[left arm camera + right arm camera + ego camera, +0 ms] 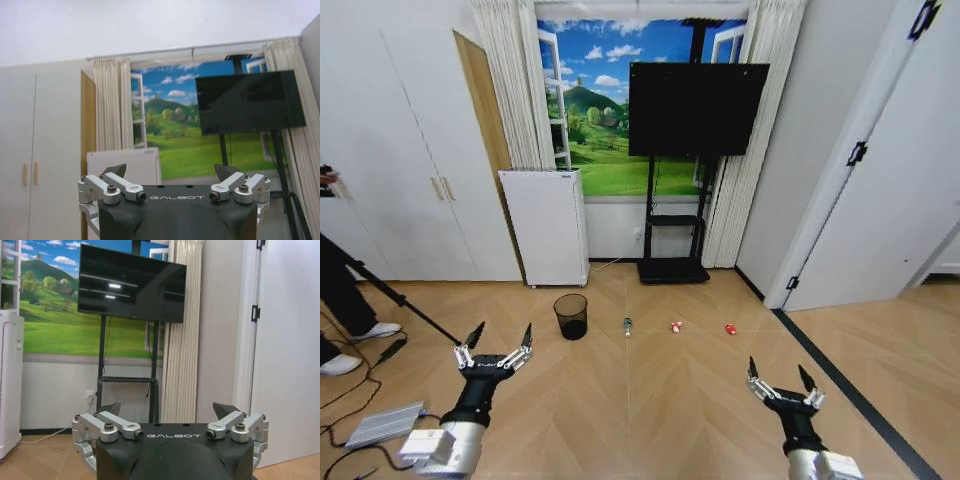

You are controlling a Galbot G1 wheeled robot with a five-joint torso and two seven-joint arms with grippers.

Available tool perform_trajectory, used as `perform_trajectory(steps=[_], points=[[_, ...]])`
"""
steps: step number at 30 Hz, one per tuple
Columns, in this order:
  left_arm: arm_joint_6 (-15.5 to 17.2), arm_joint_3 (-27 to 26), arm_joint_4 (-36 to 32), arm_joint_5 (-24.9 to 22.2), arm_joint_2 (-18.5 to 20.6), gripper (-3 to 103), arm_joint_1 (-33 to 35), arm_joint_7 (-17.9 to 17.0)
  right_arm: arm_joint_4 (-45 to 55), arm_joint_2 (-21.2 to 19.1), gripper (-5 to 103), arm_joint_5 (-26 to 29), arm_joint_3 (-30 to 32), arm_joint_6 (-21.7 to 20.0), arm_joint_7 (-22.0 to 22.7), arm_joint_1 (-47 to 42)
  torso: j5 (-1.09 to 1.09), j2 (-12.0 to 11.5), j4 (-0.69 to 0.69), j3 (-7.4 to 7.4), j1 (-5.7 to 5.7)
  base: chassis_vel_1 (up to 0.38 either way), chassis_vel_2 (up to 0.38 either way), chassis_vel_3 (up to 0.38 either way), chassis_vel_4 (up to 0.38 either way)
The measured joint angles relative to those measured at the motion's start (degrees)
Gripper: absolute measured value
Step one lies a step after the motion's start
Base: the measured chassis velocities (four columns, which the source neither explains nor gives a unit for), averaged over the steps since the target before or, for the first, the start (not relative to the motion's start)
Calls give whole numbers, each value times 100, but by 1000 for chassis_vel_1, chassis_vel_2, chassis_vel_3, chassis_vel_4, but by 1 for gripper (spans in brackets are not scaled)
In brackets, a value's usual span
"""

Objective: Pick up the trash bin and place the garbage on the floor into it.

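Note:
The trash bin (571, 316), a small black wire-mesh basket, stands upright on the floor (650, 390) ahead and slightly left. To its right, the garbage lies in a row: a clear bottle with a green label (628, 326), then two red-and-white pieces (676, 326) (730, 328). My left gripper (500, 340) is open and raised at the lower left, short of the bin. My right gripper (780, 377) is open at the lower right, nearer to me than the garbage. Both wrist views show open, empty grippers (170, 173) (169, 411) pointing at the far wall.
A tall white perforated appliance (546, 226) stands against the back wall behind the bin. A TV on a black stand (688, 150) is to its right. A tripod leg, cables and a person's legs (345, 300) are at the far left. A dark strip (840, 375) crosses the floor at right.

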Motion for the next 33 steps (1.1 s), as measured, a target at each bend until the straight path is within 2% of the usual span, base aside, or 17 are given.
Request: perform_trajectory(steps=[2,4,10,11,12,13,14,15,20,22,27,33], points=[[-172,7,-67,-32,60,99,-94,55,-214,24,100,-108,-65,109,-43,23,1,0,0,0,0,0,0,0,0],[-210,7,-84,-36,87,99,-111,98,-270,27,100,-135,-83,152,-49,37,1,0,0,0,0,0,0,0,0],[-175,15,153,175,76,99,-14,221,-313,29,100,-151,-96,214,-57,58,-1,0,1,0,0,0,0,0,0],[-109,25,199,181,54,99,21,235,-308,29,100,-149,-92,215,-58,58,-1,0,1,0,0,0,0,0,0],[193,41,265,200,21,99,105,240,-306,29,100,-145,-89,217,-67,58,0,0,1,0,0,0,0,0,0],[193,41,265,200,21,99,105,240,-306,29,100,-145,-89,217,-67,58,0,0,1,0,0,0,0,0,0],[494,49,313,242,0,98,174,191,-306,29,100,-144,-89,217,-69,57,-1,0,2,0,0,0,0,0,0],[633,53,360,250,-14,97,206,158,-310,29,100,-144,-92,221,-73,57,-1,0,2,0,0,0,0,0,0],[861,24,379,137,-19,98,255,55,-291,29,100,-76,-69,191,-183,58,0,0,1,0,0,0,0,0,0],[1052,13,417,-84,-7,98,298,-43,-212,28,100,-1,-45,62,-254,56,0,0,1,0,0,0,0,0,0],[1082,1,573,-286,-8,98,333,-32,-154,-1,100,120,-28,12,-350,57,-1,0,1,0,0,0,0,0,0],[874,-30,705,-257,-20,98,382,91,-167,-25,100,142,-1,3,-376,58,0,0,1,0,0,0,0,0,0]])
